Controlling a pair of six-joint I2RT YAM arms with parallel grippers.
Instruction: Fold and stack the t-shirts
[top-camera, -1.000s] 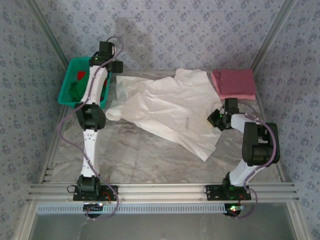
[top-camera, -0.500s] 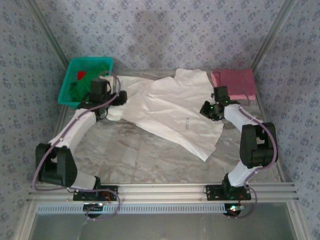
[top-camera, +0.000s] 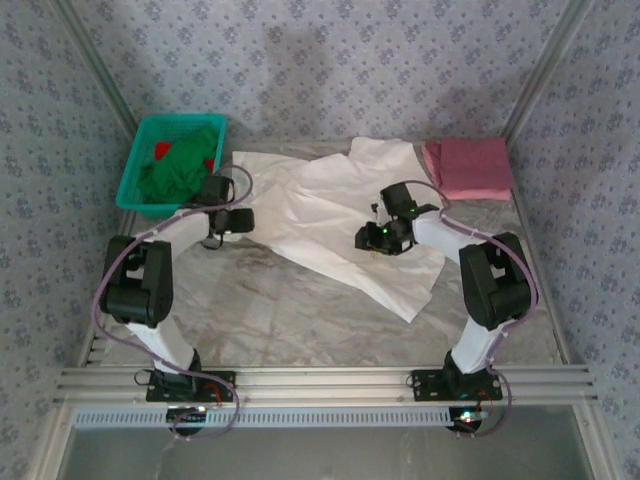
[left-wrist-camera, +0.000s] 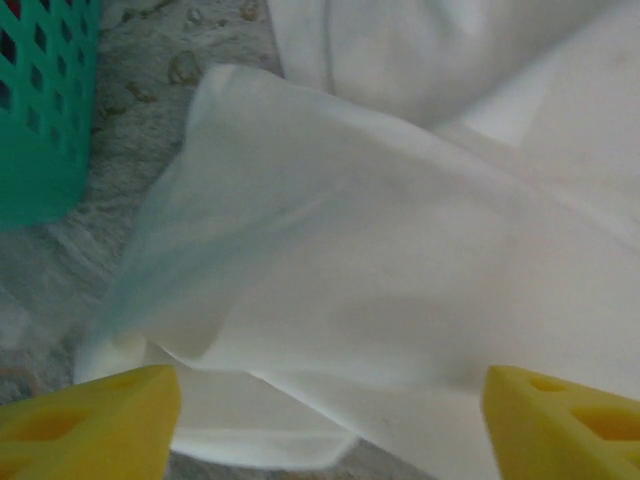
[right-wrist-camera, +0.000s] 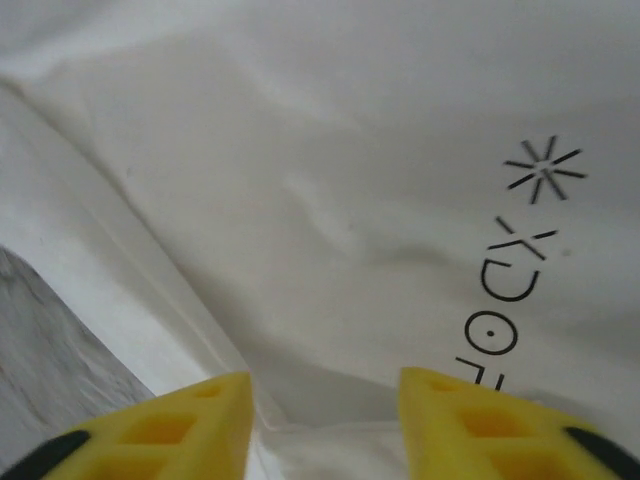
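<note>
The cream-white t-shirt (top-camera: 320, 205) lies spread and crumpled across the middle of the table, its grey chest mark (right-wrist-camera: 520, 260) printed on the front. The dusty pink t-shirt (top-camera: 468, 167) rests folded at the back right. My left gripper (top-camera: 243, 220) hovers at the white shirt's left sleeve (left-wrist-camera: 400, 250), its yellow fingers (left-wrist-camera: 95, 420) wide apart with the sleeve's edge between them. My right gripper (top-camera: 362, 240) is low over the shirt's chest, fingers (right-wrist-camera: 180, 430) apart above a fold (right-wrist-camera: 300, 150), gripping nothing.
A teal mesh basket (top-camera: 130, 178) stands at the back left, with green cloth (top-camera: 180, 170) and something red inside; its wall (left-wrist-camera: 40, 100) is close to the left gripper. Bare marbled tabletop (top-camera: 260, 300) stretches in front of the shirt. Patterned walls close off three sides.
The left arm swung down from the basket to the white shirt's left sleeve. The right gripper moved from the shirt's right edge leftward to the chest mark, and its jaws opened.
</note>
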